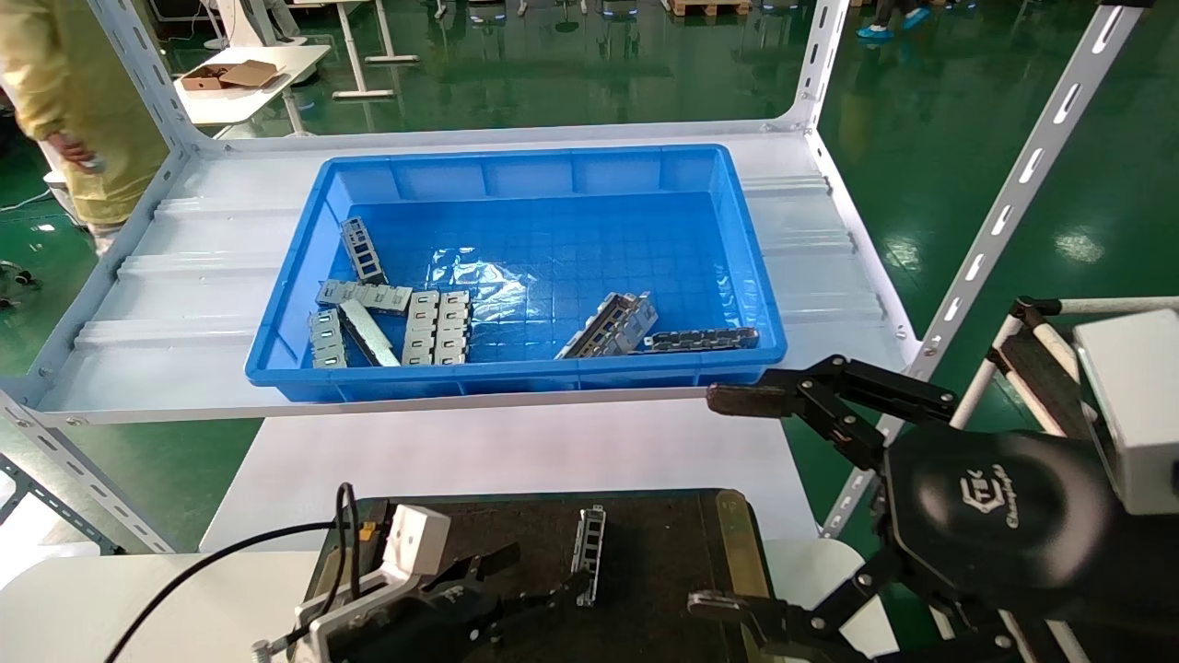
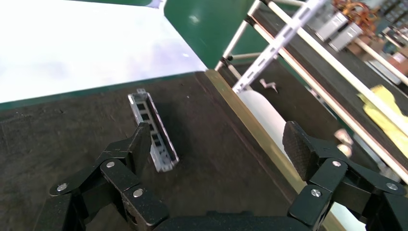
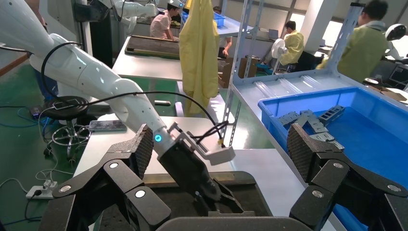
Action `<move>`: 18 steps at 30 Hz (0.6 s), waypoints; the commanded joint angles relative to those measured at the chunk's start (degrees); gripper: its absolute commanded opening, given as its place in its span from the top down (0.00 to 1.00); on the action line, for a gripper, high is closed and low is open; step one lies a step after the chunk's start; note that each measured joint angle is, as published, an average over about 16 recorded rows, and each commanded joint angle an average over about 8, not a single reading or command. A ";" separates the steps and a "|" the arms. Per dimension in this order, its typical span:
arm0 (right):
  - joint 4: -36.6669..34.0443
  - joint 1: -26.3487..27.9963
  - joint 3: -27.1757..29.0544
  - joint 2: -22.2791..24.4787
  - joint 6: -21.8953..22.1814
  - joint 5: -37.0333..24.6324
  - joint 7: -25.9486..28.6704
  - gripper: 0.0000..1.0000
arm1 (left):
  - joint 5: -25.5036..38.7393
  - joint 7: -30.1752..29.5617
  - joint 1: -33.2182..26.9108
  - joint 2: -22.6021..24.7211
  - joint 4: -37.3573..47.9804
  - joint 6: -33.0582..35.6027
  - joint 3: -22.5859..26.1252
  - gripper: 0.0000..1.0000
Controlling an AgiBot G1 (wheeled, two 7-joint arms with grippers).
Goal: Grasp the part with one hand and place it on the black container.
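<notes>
The part (image 1: 589, 543), a slim grey metal channel with small rectangular openings, lies flat on the black container (image 1: 663, 552). My left gripper (image 1: 534, 582) is open and empty just above the container. In the left wrist view the part (image 2: 153, 129) lies beside one of its fingers (image 2: 139, 144), inside the wide gap of the gripper (image 2: 219, 139), on the container (image 2: 72, 125). My right gripper (image 1: 728, 502) is open and empty, hovering to the right of the container. In the right wrist view this gripper (image 3: 221, 144) looks onto the left arm over the container (image 3: 245, 192).
A blue bin (image 1: 516, 157) on the white shelf (image 1: 184, 304) holds several grey slotted pieces (image 1: 368, 318) and a dark chain-like strip (image 1: 700, 339). White slotted shelf posts (image 1: 1013, 193) stand at the right. A person in yellow (image 1: 55, 101) stands at the far left.
</notes>
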 commanded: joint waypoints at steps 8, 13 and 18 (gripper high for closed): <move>0.00 0.00 -0.01 0.00 0.00 0.01 0.00 0.00 | -5.27 10.17 3.88 -3.88 0.77 12.12 -7.64 0.00; 0.00 0.00 -0.01 0.00 0.01 0.01 -0.01 0.00 | -7.61 13.74 5.05 -5.64 0.98 16.85 -10.15 0.00; 0.00 0.00 -0.02 0.01 0.01 0.01 -0.01 0.00 | -9.19 15.74 5.64 -7.25 0.86 19.86 -11.80 0.00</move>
